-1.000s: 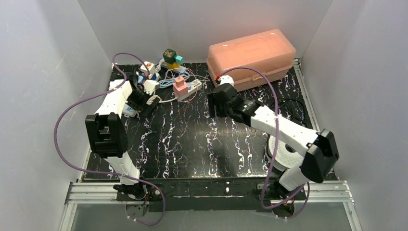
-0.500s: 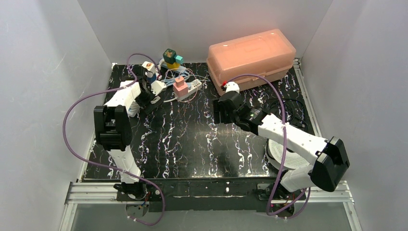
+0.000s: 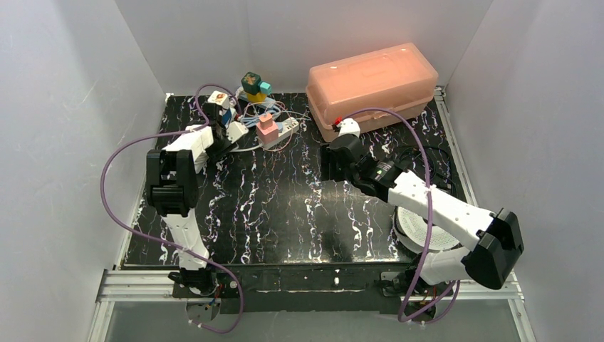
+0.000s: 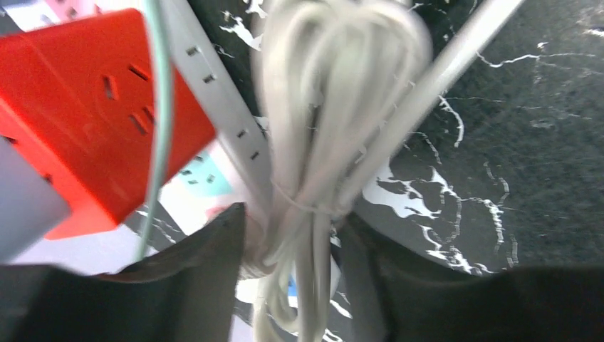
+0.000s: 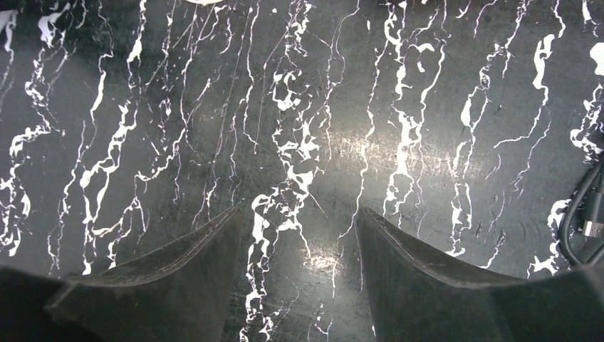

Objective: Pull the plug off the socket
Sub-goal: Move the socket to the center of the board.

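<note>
- Plainly, the pull had not yet happened: the pink plug (image 3: 268,126) sat in the white power strip (image 3: 288,128), far and left on the table (image 3: 285,206).
- Our left gripper (image 4: 293,217) straddled a coiled white cord (image 4: 320,107) beside a red socket cube (image 4: 92,107); we could not tell whether it pinched.
- Our right gripper (image 5: 298,214) hung spread, holding nothing, well apart from the strip.
- Left, we judged: seizing the plug, pulling.

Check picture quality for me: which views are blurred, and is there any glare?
Left wrist: blurred and very close, the cable smeared but the red socket fairly sharp. Right wrist: sharp, with a bright glare patch on the table mid-frame. Top: sharp and evenly lit, the orange box a little washed out.
</note>
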Tool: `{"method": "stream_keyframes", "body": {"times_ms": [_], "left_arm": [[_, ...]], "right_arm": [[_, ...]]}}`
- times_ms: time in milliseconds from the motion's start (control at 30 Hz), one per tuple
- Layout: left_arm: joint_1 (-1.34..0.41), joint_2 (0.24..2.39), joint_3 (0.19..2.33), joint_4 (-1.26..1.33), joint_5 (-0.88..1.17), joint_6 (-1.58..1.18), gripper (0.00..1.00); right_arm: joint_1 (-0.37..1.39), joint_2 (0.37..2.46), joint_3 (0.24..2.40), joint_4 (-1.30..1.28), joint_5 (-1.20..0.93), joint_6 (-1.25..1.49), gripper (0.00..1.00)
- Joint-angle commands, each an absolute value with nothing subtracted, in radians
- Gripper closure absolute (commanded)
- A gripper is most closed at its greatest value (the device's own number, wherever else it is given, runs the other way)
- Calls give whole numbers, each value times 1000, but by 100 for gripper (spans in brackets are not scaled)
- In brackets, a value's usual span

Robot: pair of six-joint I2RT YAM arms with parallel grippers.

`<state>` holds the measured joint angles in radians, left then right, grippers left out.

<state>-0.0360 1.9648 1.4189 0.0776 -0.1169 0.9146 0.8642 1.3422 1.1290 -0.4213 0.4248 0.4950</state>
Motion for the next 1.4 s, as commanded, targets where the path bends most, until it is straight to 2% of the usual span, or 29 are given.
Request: {"method": "stream_keyframes", "body": {"times_ms": [0,67,100,133,300,500,633,867,967,1000,1033,1133,1167,1367], "left_arm": [[-35,1931,1344,-63,-124,877,69],[-41,1887,1321,-99,-114,844,89],[-47,1861,1304,-113,-109,832,97],[-53,1832,1285,-130,-100,822,100],[-99,1671,1183,-226,-36,794,100],[-152,1502,1095,-416,76,776,100],[-201,1361,973,-456,102,804,100],[-310,1141,906,-631,220,817,92],[-345,1092,906,-714,248,808,84],[-353,1079,903,-731,250,803,78],[-357,1068,899,-743,250,804,67],[-360,1041,888,-754,232,796,15],[-360,1036,891,-754,222,788,4],[-358,1058,1020,-788,168,673,2]], "right_arm": [[869,1291,1125,-430,471,498,34],[868,1285,1129,-435,479,494,36],[868,1282,1128,-437,482,493,38],[869,1278,1128,-436,486,491,40],[869,1263,1113,-432,496,490,46],[867,1263,1085,-434,511,482,48],[868,1254,1047,-421,518,482,48],[867,1251,1012,-413,531,476,48],[867,1253,1012,-413,532,473,48],[867,1253,1011,-413,532,472,48],[867,1254,1012,-411,532,469,48],[867,1262,1013,-410,529,465,47],[867,1268,1012,-406,526,464,47],[867,1325,1030,-410,490,486,44]]}}
